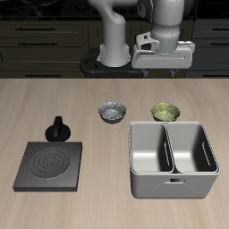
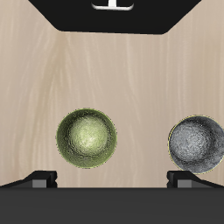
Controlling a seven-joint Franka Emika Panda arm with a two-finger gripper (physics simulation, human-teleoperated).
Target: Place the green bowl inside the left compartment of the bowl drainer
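Your gripper (image 1: 163, 61) hangs above the green bowl (image 2: 87, 137); its fingertips are spread wide apart. The bowl drainer (image 1: 172, 183) is only partly visible at the wrist view's edge.

Table (image 1: 89, 201): bowls, drainer, stove plate.

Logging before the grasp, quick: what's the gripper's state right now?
Gripper: holding nothing, raised above the green bowl; open.
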